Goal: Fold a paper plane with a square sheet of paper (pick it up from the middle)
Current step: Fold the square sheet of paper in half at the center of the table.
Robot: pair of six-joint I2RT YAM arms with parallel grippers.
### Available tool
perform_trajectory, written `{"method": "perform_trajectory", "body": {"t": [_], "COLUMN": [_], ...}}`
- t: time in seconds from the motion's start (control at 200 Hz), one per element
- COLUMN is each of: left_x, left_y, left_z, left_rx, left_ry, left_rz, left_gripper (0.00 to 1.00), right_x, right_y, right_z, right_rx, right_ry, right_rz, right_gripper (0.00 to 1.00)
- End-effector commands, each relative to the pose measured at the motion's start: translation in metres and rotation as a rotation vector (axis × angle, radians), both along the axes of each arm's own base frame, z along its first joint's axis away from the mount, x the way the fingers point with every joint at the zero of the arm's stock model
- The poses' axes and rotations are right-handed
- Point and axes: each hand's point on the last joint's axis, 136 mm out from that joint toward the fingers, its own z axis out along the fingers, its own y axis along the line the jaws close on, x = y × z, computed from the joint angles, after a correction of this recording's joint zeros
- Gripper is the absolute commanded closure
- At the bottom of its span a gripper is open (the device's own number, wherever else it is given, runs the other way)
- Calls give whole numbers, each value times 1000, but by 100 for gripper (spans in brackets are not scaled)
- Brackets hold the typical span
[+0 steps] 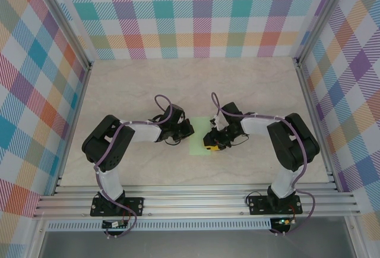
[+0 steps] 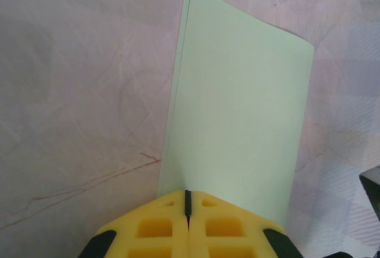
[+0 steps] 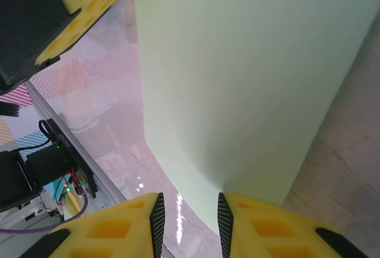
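The square sheet of paper (image 1: 197, 145) lies on the table between my two grippers, pale green and plain. In the left wrist view the paper (image 2: 240, 103) shows a doubled edge along its left side, as if folded in half. My left gripper (image 2: 188, 194) is shut, its tip resting at the paper's near edge with nothing visibly between the jaws. It sits at the sheet's left side (image 1: 188, 130). My right gripper (image 3: 189, 210) is open at the sheet's right side (image 1: 211, 144); the paper (image 3: 249, 79) curves up by its right finger (image 3: 261, 222).
The pale marbled table (image 1: 130, 91) has plaid walls on three sides. Metal posts (image 1: 306, 91) stand at the corners and an aluminium rail (image 1: 196, 201) runs along the near edge. A small circuit board (image 3: 59, 166) and cables sit past that rail.
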Motion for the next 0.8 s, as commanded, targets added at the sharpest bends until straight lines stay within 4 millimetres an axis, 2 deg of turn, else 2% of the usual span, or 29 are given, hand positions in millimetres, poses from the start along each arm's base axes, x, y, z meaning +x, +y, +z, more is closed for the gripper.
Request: {"method": "perform_trajectory", "body": {"t": [0.0,0.1,0.175,0.485,0.59,0.73,0.795], "left_x": [-20,-21,-20,-19,-18,-19,-18], "left_y": [12,12,13,11,11,12,12], "left_z": [-20,-20,-20,-18,-18,-17,-14], "left_rx": [66,67,69,66,66,65,65], "left_ry": [87,90,86,85,85,85,80], "left_rz": [-20,-19,-18,-19,-18,-17,-16], "left_gripper": [100,100,100,100,100,100,100], "right_x": [-9,-12,-15,-29,-34,-29,-26], "right_y": [1,-1,-4,-8,-8,-16,-18], "right_z": [-6,-20,-24,-3,-9,-25,-24], "right_rx": [12,-8,-21,9,-13,-113,-137], "right_ry": [5,36,39,12,21,19,9], "right_rz": [36,30,28,53,71,54,46], "right_gripper": [68,68,69,67,67,67,67]}}
